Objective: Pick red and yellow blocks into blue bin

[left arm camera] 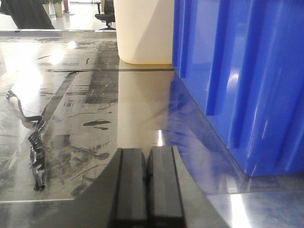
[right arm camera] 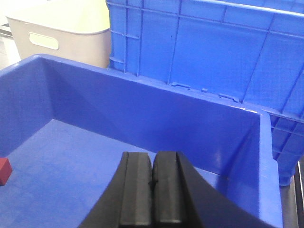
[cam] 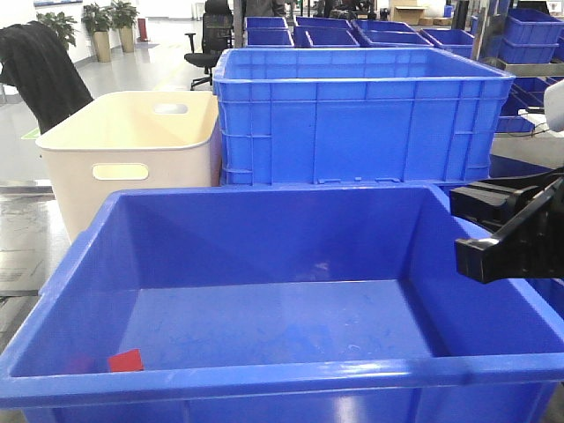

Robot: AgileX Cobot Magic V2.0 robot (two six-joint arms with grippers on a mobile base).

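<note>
The blue bin (cam: 264,374) fills the front of the exterior view, and its far wall shows in the right wrist view (right arm camera: 142,109). The red block (cam: 126,360) lies on its floor at the near left, also at the left edge of the right wrist view (right arm camera: 4,170). The yellow block is out of view. My right gripper (right arm camera: 152,156) is shut and empty, held above the bin's right side (cam: 485,251). My left gripper (left arm camera: 147,154) is shut and empty, low over the glossy table beside a blue ribbed wall; it is out of the exterior view.
A taller ribbed blue crate (cam: 361,115) stands behind the bin, with a cream tub (cam: 132,145) to its left (left arm camera: 142,33). A black cable (left arm camera: 35,147) lies on the table left of my left gripper. More blue crates stand far back.
</note>
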